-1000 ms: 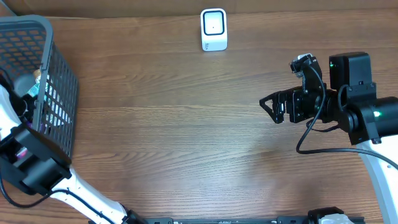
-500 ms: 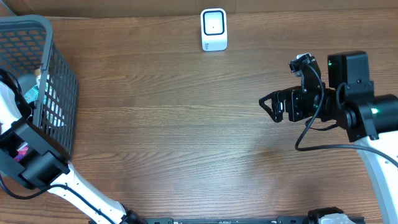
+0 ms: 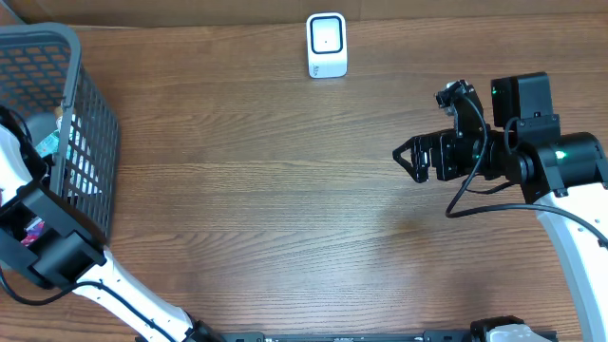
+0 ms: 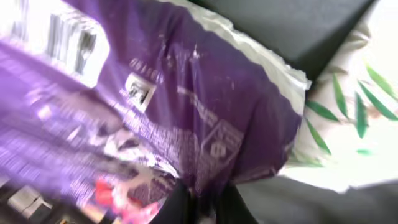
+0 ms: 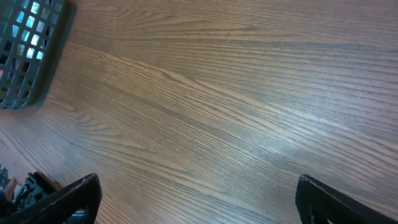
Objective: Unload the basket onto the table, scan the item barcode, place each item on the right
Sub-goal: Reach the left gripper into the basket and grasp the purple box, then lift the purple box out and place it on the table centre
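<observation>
The left wrist view is filled by a purple packet [image 4: 186, 106], the item. It lies among other goods and bears a blurred white patch with dark bars [image 4: 62, 34] at the upper left. My left gripper [image 4: 202, 205] is shut on the packet's lower edge, the foil pinched between its dark fingers. From overhead, the left arm [image 3: 43, 242] reaches down into the grey basket [image 3: 90, 123], which hides its gripper. My right gripper [image 3: 410, 157] hangs open over bare wood at the right. It holds nothing, and its fingertips [image 5: 74, 199] stand wide apart.
A small white device with a dark-framed window [image 3: 327, 45] stands at the table's far edge, centre. The wire basket fills the left side and shows in the right wrist view at the upper left [image 5: 28, 50]. A leaf-printed white pack [image 4: 354, 106] lies beside the purple packet.
My left gripper's jaws have shut on the purple packet inside the basket. The right arm has shifted slightly left, with its gripper still open.
</observation>
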